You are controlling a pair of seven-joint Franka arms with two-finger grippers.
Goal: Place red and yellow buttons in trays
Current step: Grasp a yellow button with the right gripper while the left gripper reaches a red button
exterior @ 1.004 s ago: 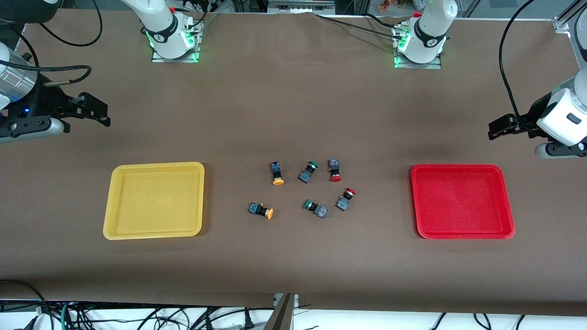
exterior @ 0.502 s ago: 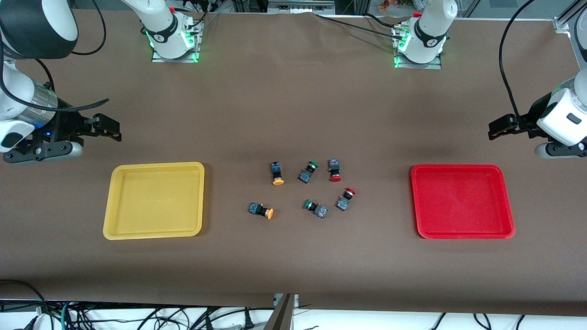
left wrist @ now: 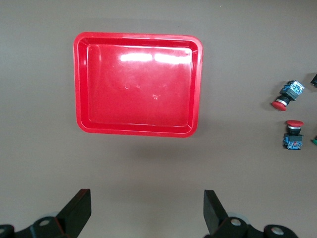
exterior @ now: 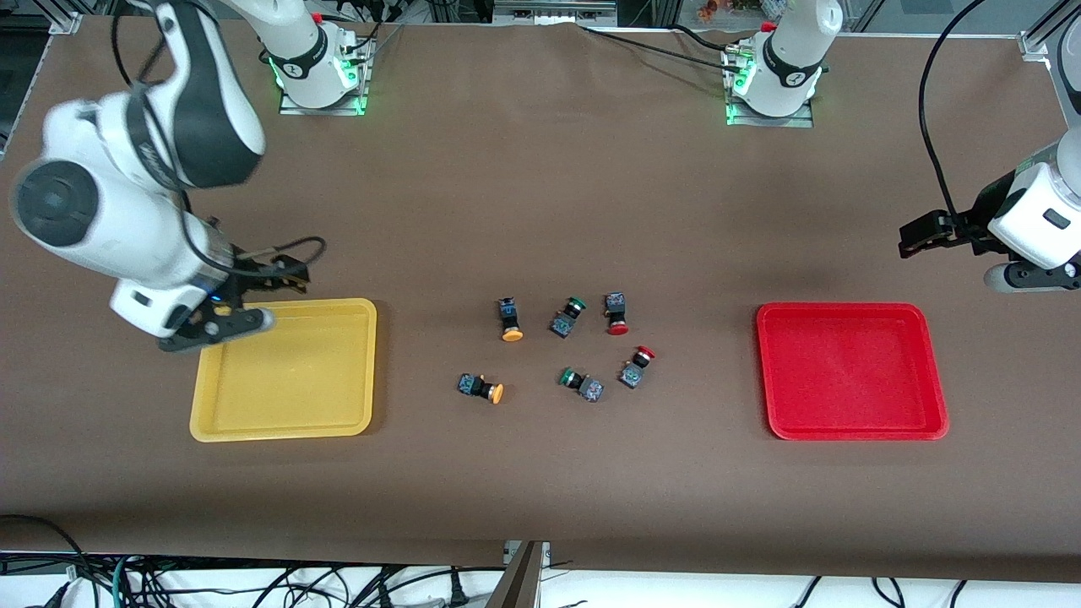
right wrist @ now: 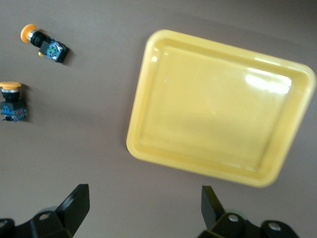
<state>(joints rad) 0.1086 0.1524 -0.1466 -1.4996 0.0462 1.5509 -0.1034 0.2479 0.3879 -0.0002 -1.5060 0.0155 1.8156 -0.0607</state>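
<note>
Two yellow-capped buttons (exterior: 511, 320) (exterior: 481, 388) and two red-capped buttons (exterior: 616, 312) (exterior: 634, 368) lie loose mid-table between the yellow tray (exterior: 199, 380) and the red tray (exterior: 764, 371). Both trays hold nothing. My right gripper (exterior: 283, 274) hangs open and empty over the mat beside the yellow tray's rim. Its wrist view shows the yellow tray (right wrist: 213, 109), both yellow buttons (right wrist: 44, 43) (right wrist: 11, 101) and the gripper (right wrist: 143, 206). My left gripper (exterior: 916, 235) waits open over the mat by the red tray. In its wrist view: gripper (left wrist: 147, 208), red tray (left wrist: 138, 84), red buttons (left wrist: 286, 96) (left wrist: 293, 135).
Two green-capped buttons (exterior: 568, 317) (exterior: 581, 383) lie among the red and yellow ones. A brown mat covers the table. The arm bases (exterior: 317, 67) (exterior: 773, 80) stand along the edge farthest from the front camera, with cables trailing there.
My right arm has swung in from the right arm's end of the table to the yellow tray's rim. The left arm, buttons and trays have not moved.
</note>
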